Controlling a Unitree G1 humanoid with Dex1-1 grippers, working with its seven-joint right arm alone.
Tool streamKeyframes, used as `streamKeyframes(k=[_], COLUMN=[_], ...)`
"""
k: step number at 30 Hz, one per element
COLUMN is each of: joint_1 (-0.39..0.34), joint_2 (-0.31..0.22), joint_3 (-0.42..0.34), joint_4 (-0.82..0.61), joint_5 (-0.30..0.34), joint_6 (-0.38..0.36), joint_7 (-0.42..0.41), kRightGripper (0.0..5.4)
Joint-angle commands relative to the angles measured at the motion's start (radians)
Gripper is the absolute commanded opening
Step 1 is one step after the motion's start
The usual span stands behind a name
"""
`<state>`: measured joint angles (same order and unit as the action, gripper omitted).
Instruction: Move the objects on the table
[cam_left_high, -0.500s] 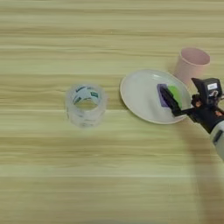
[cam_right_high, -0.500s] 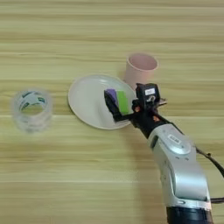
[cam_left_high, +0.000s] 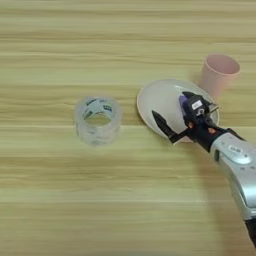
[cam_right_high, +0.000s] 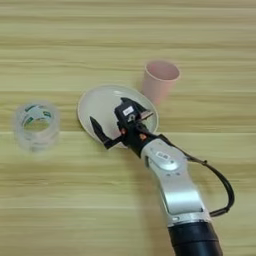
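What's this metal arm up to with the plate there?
The robot's right gripper is over the white plate, fingers spread open. A sliver of the purple block shows on the plate beside the gripper; a green one isn't visible. The pink cup stands just behind the plate, and the clear tape roll sits apart to the left.

Soft, even light; faint shadows on the table (cam_left_high: 60, 200).

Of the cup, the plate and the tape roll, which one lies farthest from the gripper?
The tape roll, alone to the left; the gripper hangs over the plate, near the cup.
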<state>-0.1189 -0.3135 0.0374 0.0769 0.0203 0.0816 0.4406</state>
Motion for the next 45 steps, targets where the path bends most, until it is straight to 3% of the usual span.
streamKeyframes(k=[1,7,16,30,40,45], joint_1=[-0.111,-0.186,-0.189,-0.135,-0.084,-0.039], joint_2=[-0.001,0.007,-0.017,-0.049,-0.091,-0.116], joint_3=[-0.003,0.009,0.055,0.051,0.042,0.037], joint_4=[0.047,0.217,0.26,0.131,0.0,-0.077], joint_5=[-0.021,-0.063,-0.12,-0.075,0.004,0.008], joint_6=[-0.087,-0.157,-0.15,-0.001,0.211,0.266], joint_7=[-0.024,-0.038,-0.009,0.096,0.216,0.225], kRightGripper=[5.39,5.39,5.39,5.39,5.39,5.39])
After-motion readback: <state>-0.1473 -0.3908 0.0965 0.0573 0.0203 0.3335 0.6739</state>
